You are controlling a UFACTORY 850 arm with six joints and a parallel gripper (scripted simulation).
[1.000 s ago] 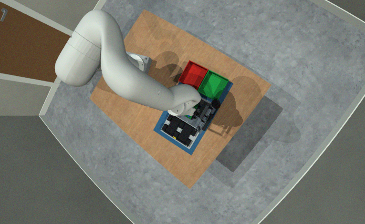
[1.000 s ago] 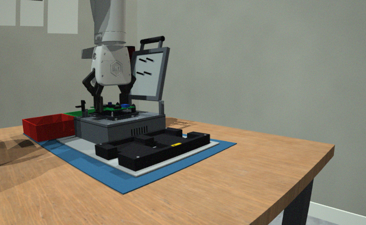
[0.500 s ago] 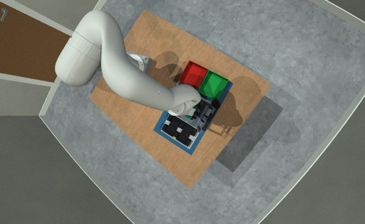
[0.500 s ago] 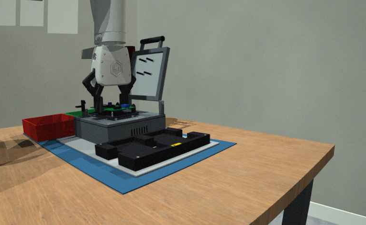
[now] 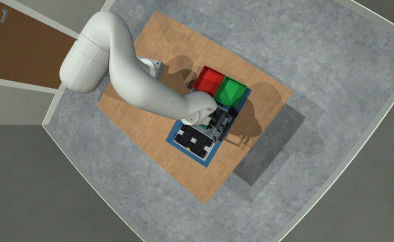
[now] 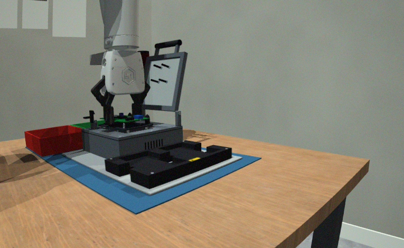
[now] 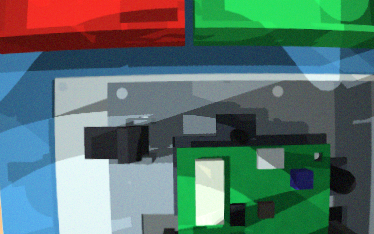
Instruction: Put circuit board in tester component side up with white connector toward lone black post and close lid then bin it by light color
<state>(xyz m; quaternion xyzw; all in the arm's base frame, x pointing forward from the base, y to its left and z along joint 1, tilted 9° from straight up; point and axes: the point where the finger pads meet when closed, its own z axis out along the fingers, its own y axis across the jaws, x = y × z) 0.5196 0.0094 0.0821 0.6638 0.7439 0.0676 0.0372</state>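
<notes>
My gripper [image 6: 123,118] points down over the tester [image 6: 104,144] and is shut on the green circuit board [image 6: 123,119] [image 7: 279,190] [image 5: 204,125], one finger at its near side and one at its far side. The board looks level, component side up, slightly above the black nest. Its white connector [image 7: 209,192] is on the left in the wrist view. The fingertips are hard to see there. Whether pins enter the holes is hidden. The lid [image 6: 164,89] stands open. The hook [image 6: 92,117] [image 7: 129,144] is beside the nest. I cannot tell which dark part is the lone post.
The red bin [image 5: 208,80] [image 6: 55,141] [image 7: 79,17] and green bin [image 5: 230,91] [image 7: 279,17] stand side by side beyond the tester. The empty black tray [image 5: 193,151] [image 6: 178,168] lies at its other side. A dark red part [image 6: 143,55] shows behind the gripper.
</notes>
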